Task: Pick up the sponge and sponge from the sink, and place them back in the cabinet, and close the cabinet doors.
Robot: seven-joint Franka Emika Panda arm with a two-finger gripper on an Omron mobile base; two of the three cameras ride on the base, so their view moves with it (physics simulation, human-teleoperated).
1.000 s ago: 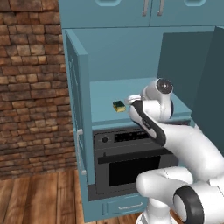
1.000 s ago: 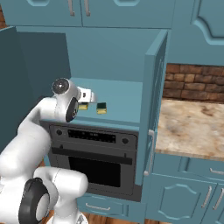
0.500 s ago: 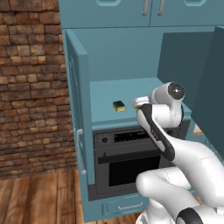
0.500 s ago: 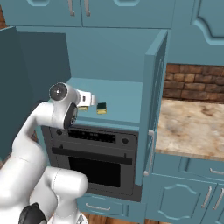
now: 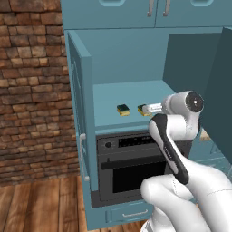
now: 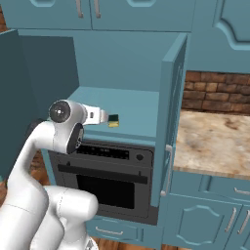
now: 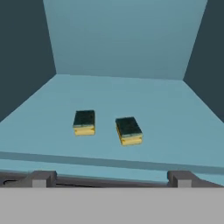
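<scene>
While both tall cabinet doors (image 5: 80, 131) stand swung out to the sides, we see the teal shelf compartment (image 7: 175, 127) open toward us, walled by its two dark side panels and a pale back panel. Bare floor lies all round the two sponges. Below its front lip sits the black built-in oven (image 5: 131, 167), and to the right the marble counter (image 6: 215, 141) runs off past the open door.

Our gripper (image 7: 111, 178) hangs just outside the front edge of the shelf, its two finger tips (image 7: 41, 178) spread wide with nothing between them. Both sponges lie flat on the shelf, green faces up, near the front and apart from each other: the left sponge (image 7: 84, 122) and the right sponge (image 7: 129, 130). Both rest ahead of the spread tips, clear of them, touching neither.

From the left base camera, the gripper's pale end is just beside the right sponge.
</scene>
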